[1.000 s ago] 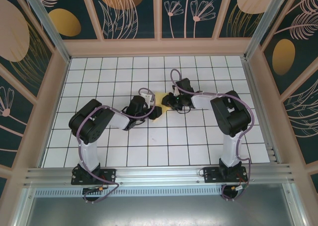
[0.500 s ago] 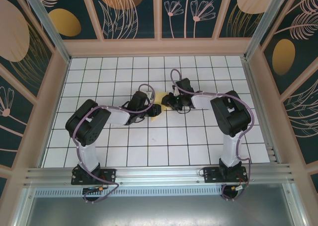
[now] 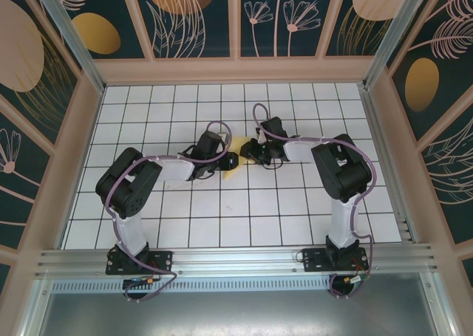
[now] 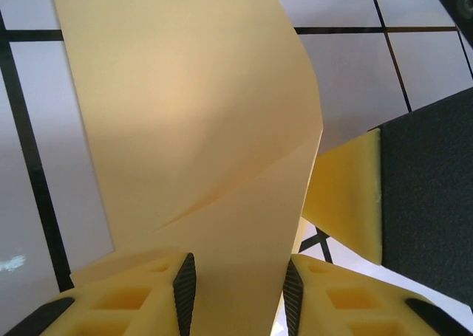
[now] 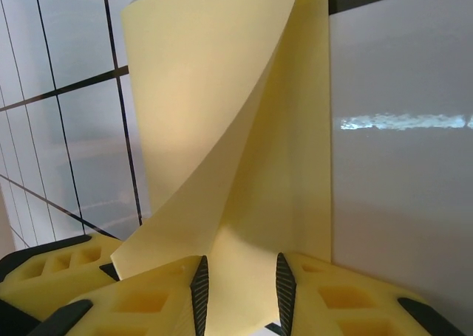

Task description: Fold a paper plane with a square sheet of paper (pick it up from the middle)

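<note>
The square sheet of paper [image 3: 235,170] lies partly folded on the white grid table [image 3: 295,196], mostly hidden under both grippers. My left gripper [image 3: 229,161] meets it from the left, my right gripper [image 3: 248,153] from the right. In the left wrist view the pale yellow paper [image 4: 192,129], with a slanted crease, runs down between the jaws of the left gripper [image 4: 240,295], which stand apart. A finger [image 4: 347,196] of the right gripper sits just beside it. In the right wrist view a raised flap of the paper [image 5: 214,92] curls up, and the sheet passes between the parted jaws of the right gripper [image 5: 242,295].
Wooden side walls [image 3: 81,136] and a patterned back wall [image 3: 236,26] box in the table. An aluminium rail [image 3: 236,258] carrying both arm bases runs along the near edge. Both arms' elbows [image 3: 122,181] bulge outward at mid table.
The left arm has drawn slightly leftward, turning its gripper and uncovering a little more of the paper. The right arm has hardly moved.
</note>
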Robot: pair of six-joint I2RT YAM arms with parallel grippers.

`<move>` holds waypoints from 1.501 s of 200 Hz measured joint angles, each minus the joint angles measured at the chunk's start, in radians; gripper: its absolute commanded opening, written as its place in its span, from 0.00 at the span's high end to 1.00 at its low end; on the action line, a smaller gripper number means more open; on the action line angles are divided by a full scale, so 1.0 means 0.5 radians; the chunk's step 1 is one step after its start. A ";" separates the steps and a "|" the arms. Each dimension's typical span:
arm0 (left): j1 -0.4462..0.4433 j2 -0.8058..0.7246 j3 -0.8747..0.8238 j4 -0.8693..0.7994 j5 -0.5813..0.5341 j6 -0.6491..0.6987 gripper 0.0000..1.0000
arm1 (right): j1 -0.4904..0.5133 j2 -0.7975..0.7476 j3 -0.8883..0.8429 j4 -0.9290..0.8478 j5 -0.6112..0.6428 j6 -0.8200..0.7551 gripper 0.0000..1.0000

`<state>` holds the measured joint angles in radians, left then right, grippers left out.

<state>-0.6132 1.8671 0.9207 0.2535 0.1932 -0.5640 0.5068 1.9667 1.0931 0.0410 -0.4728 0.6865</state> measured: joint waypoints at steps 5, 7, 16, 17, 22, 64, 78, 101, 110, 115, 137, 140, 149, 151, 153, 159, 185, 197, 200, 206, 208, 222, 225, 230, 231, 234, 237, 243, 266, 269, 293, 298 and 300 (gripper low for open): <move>0.000 0.000 0.008 -0.011 -0.001 0.004 0.62 | 0.000 0.000 0.001 0.000 0.000 -0.001 0.66; 0.000 0.000 0.012 -0.018 -0.001 0.005 0.62 | 0.000 0.000 0.001 0.000 0.000 0.000 0.66; 0.000 0.000 0.024 -0.043 -0.002 0.011 0.64 | 0.000 0.000 0.001 0.000 0.000 0.000 0.66; 0.000 0.000 0.025 -0.047 -0.001 0.011 0.64 | 0.000 0.000 0.001 0.000 0.000 0.000 0.66; 0.000 0.000 0.029 -0.054 -0.002 0.012 0.65 | 0.000 0.000 0.001 0.000 0.000 0.000 0.66; 0.000 0.001 0.043 -0.099 0.001 0.021 0.78 | 0.000 0.000 0.001 0.000 0.000 0.000 0.67; 0.000 0.001 0.043 -0.098 0.002 0.020 0.81 | 0.000 0.000 0.001 0.000 0.000 0.000 0.67; 0.000 0.001 0.040 -0.070 0.024 0.020 0.85 | -0.002 -0.013 -0.011 0.005 0.002 0.002 0.67; 0.000 0.000 0.028 -0.029 0.040 0.022 0.86 | -0.006 -0.040 -0.036 0.009 0.005 0.006 0.67; 0.000 0.000 0.021 -0.008 0.053 0.027 0.87 | -0.008 -0.060 -0.052 0.011 0.005 0.006 0.67; 0.000 0.000 -0.026 0.086 0.105 0.099 0.89 | -0.036 -0.166 -0.128 0.034 0.009 0.008 0.67; 0.000 -0.001 -0.031 0.096 0.111 0.113 0.89 | -0.042 -0.183 -0.140 0.036 0.008 0.008 0.67; 0.000 -0.001 -0.047 0.124 0.141 0.166 0.90 | -0.059 -0.233 -0.170 0.044 0.008 0.010 0.65; 0.000 -0.001 -0.051 0.133 0.150 0.180 0.90 | -0.063 -0.245 -0.176 0.047 0.008 0.013 0.65; 0.000 -0.001 -0.055 0.142 0.157 0.190 0.90 | -0.068 -0.258 -0.182 0.048 0.008 0.013 0.65; 0.000 -0.003 -0.069 0.174 0.185 0.237 0.91 | -0.079 -0.290 -0.193 0.047 0.008 0.018 0.63; 0.000 -0.047 -0.146 0.314 0.285 0.436 0.91 | -0.117 -0.393 -0.202 0.045 0.005 0.090 0.53; 0.000 -0.063 -0.155 0.354 0.310 0.533 0.91 | -0.124 -0.414 -0.197 0.015 0.002 0.156 0.47; 0.000 -0.064 -0.155 0.362 0.317 0.553 0.91 | -0.125 -0.417 -0.193 0.003 -0.001 0.157 0.46; 0.000 -0.066 -0.155 0.389 0.328 0.603 0.91 | -0.126 -0.417 -0.185 -0.027 0.001 0.197 0.44; 0.000 -0.066 -0.155 0.395 0.330 0.612 0.91 | -0.126 -0.417 -0.180 -0.036 0.000 0.208 0.44; 0.000 -0.066 -0.155 0.438 0.335 0.712 0.91 | -0.130 -0.417 -0.153 -0.121 -0.001 0.304 0.41; 0.000 -0.066 -0.155 0.446 0.337 0.738 0.91 | -0.132 -0.417 -0.147 -0.138 0.000 0.332 0.40; 0.000 -0.066 -0.155 0.451 0.340 0.769 0.90 | -0.136 -0.417 -0.135 -0.169 -0.001 0.362 0.39; 0.000 -0.066 -0.155 0.454 0.339 0.779 0.90 | -0.138 -0.417 -0.133 -0.176 -0.001 0.379 0.38; 0.000 -0.066 -0.155 0.458 0.339 0.796 0.90 | -0.141 -0.417 -0.128 -0.190 -0.001 0.385 0.37; 0.000 -0.066 -0.155 0.459 0.338 0.815 0.90 | -0.146 -0.417 -0.124 -0.203 0.000 0.409 0.36; 0.000 -0.066 -0.155 0.461 0.336 0.855 0.90 | -0.156 -0.417 -0.116 -0.232 0.000 0.450 0.35; 0.000 -0.063 -0.155 0.473 0.322 0.996 0.90 | -0.179 -0.417 -0.091 -0.323 0.009 0.583 0.29; -0.001 -0.063 -0.155 0.474 0.317 1.012 0.90 | -0.179 -0.417 -0.086 -0.333 0.008 0.586 0.28; -0.008 -0.051 -0.155 0.504 0.270 1.138 0.91 | -0.174 -0.420 -0.031 -0.404 0.018 0.678 0.23; -0.009 -0.045 -0.155 0.513 0.261 1.157 0.91 | -0.173 -0.420 -0.018 -0.415 0.022 0.689 0.22; -0.011 -0.043 -0.155 0.520 0.256 1.167 0.91 | -0.172 -0.421 -0.011 -0.419 0.024 0.695 0.22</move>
<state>-0.6186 1.8458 0.8433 0.5133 0.3214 0.0193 0.4206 1.7561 1.0878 -0.1684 -0.4610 1.0340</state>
